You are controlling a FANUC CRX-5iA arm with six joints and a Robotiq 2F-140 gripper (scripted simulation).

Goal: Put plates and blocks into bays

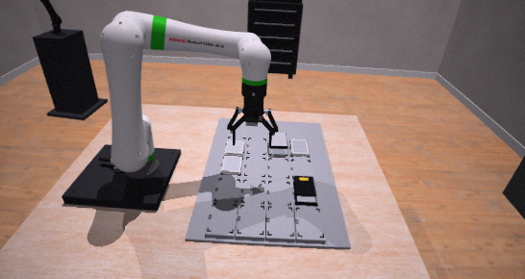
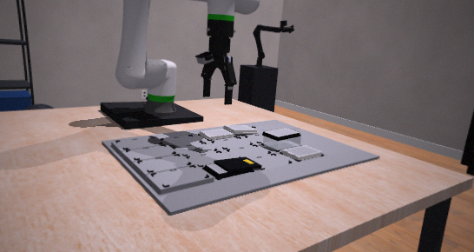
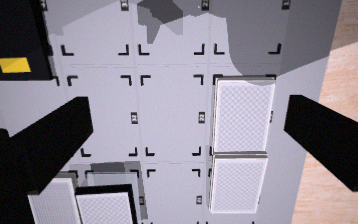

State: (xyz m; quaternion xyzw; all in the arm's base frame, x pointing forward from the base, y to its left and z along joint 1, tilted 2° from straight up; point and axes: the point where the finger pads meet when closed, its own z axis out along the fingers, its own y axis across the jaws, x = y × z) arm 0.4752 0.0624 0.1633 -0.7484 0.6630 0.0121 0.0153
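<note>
My gripper (image 1: 253, 139) (image 2: 217, 96) (image 3: 188, 113) is open and empty, hanging above the grey deck (image 1: 332, 223) (image 2: 339, 158) (image 3: 170, 100) over its far front bays. Two white sealed plates (image 1: 234, 148) (image 1: 231, 164) (image 3: 237, 185) (image 3: 242, 115) lie flat in the front row's two leftmost bays. A black-rimmed deep-well block (image 1: 278, 141) (image 2: 281, 136) (image 3: 105, 205) and a white plate (image 1: 299, 147) (image 2: 301, 152) (image 3: 55, 200) stand further back. The black culture plate lid (image 1: 304, 187) (image 2: 236, 164) (image 3: 15, 35) with a yellow label sits in a back bay; a pale strip shows at one end.
The deck's raised column (image 1: 264, 230) (image 2: 174, 180) lies on its near side in the top view. The arm's black base plate (image 1: 120, 185) (image 2: 130, 115) is beside the deck. A black pedestal (image 1: 67, 74) (image 2: 257, 86) and a dark rack (image 1: 275, 26) stand off the table.
</note>
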